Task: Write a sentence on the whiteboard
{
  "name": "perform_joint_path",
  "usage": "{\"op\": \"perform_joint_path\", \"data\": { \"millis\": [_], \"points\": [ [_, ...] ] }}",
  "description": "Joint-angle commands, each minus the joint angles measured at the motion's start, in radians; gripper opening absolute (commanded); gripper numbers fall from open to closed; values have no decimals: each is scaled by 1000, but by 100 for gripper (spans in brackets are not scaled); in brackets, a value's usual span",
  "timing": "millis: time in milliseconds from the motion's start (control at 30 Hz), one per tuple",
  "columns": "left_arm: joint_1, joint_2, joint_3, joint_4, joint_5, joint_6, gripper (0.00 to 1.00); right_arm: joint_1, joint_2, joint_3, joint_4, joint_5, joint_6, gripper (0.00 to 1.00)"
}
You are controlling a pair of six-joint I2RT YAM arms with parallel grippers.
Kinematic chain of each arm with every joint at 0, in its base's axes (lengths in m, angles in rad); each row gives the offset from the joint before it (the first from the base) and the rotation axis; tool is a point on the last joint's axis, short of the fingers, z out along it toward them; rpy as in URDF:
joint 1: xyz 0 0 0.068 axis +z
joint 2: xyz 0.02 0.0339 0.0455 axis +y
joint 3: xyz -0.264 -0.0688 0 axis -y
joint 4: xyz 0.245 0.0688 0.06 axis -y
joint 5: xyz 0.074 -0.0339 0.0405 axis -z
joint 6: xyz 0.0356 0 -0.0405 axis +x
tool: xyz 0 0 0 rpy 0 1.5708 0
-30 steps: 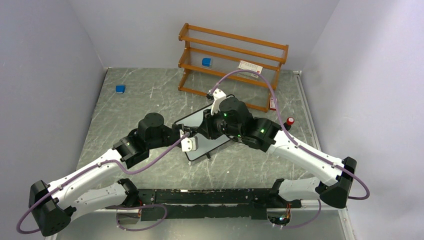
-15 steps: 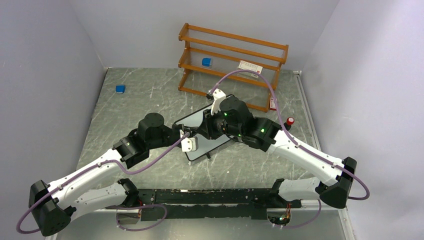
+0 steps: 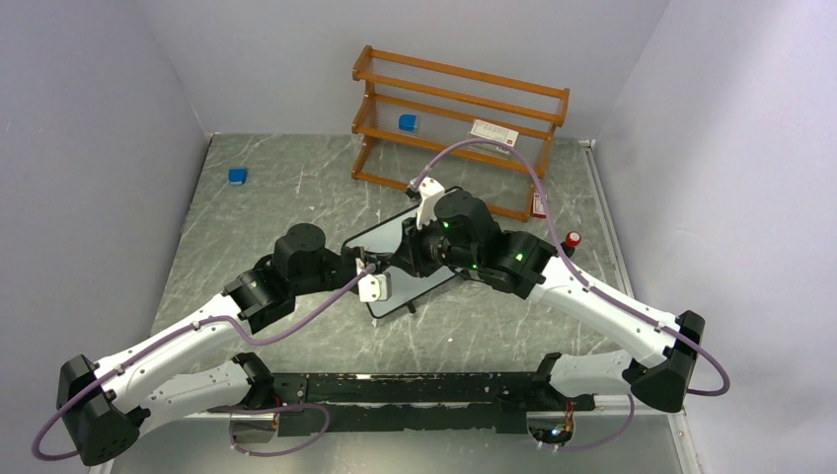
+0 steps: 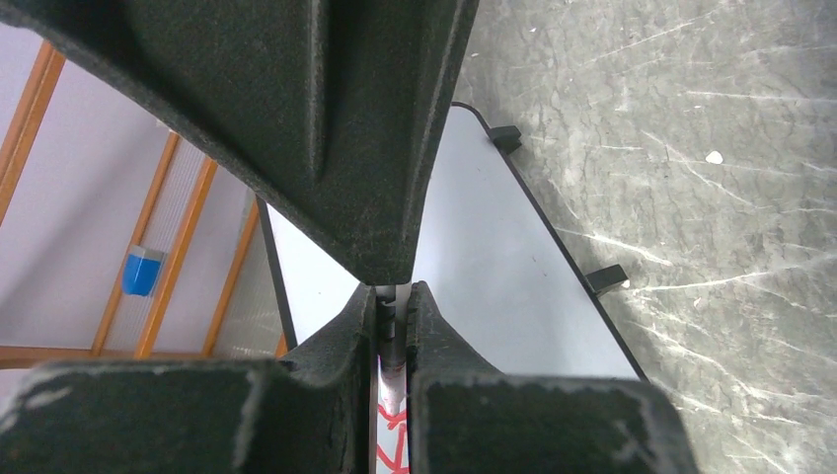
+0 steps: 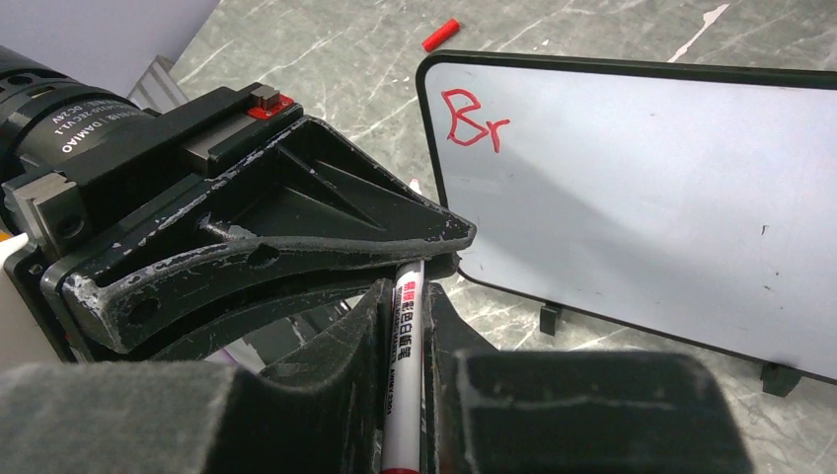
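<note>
The whiteboard (image 3: 380,240) lies at the table's middle, under both wrists. In the right wrist view it (image 5: 642,188) carries red letters "Br" (image 5: 474,120) at its top left corner. My right gripper (image 5: 405,288) is shut on a white marker (image 5: 405,346) with red print. The marker's front end runs into my left gripper's fingers (image 5: 296,232). In the left wrist view my left gripper (image 4: 393,296) is shut on the marker's tip end (image 4: 393,341), over red strokes on the board (image 4: 494,257). In the top view the left gripper (image 3: 371,265) and the right gripper (image 3: 400,259) meet.
A wooden shelf (image 3: 459,109) stands at the back, holding a blue block (image 3: 408,122) and a white card (image 3: 494,131). Another blue block (image 3: 237,176) lies at the back left. A red cap (image 5: 440,34) lies on the table beyond the board. A red-topped item (image 3: 571,239) is at right.
</note>
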State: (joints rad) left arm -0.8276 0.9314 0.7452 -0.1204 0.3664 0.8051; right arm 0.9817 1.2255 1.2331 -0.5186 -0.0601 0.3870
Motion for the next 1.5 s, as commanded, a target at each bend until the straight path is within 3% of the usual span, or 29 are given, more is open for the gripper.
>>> {"op": "perform_joint_path", "data": {
  "millis": [0, 100, 200, 300, 400, 600, 833, 1100, 1300, 1467],
  "points": [
    [-1, 10, 30, 4, -15, 21, 5, 8, -23, 24, -4, -113, -12, 16],
    [0, 8, 28, 9, -21, 21, 5, 7, -18, 26, -8, -137, -17, 13],
    [-1, 8, 29, 19, -17, 10, 5, 7, -20, 22, -7, -138, -17, 1],
    [-1, 1, 18, 32, -24, 6, 5, 6, -30, 15, 0, -122, -17, 0],
    [0, -10, 4, 44, -45, -4, 16, 6, -46, 6, 13, -95, -22, 0],
    [4, -49, -22, 75, -77, -34, 48, 4, -75, -23, 25, -30, -53, 0],
    [128, -88, -31, 112, -7, -154, 61, 4, -123, -107, 90, 98, -118, 0],
    [236, -82, 19, 101, 25, -338, 67, 11, -187, -220, 211, 221, -178, 0],
    [242, -115, -18, 96, 50, -335, 67, 16, -218, -250, 248, 239, -171, 0],
    [250, -124, -20, 99, -17, -378, 73, 30, -223, -273, 275, 242, -164, 0]
  ]
}}
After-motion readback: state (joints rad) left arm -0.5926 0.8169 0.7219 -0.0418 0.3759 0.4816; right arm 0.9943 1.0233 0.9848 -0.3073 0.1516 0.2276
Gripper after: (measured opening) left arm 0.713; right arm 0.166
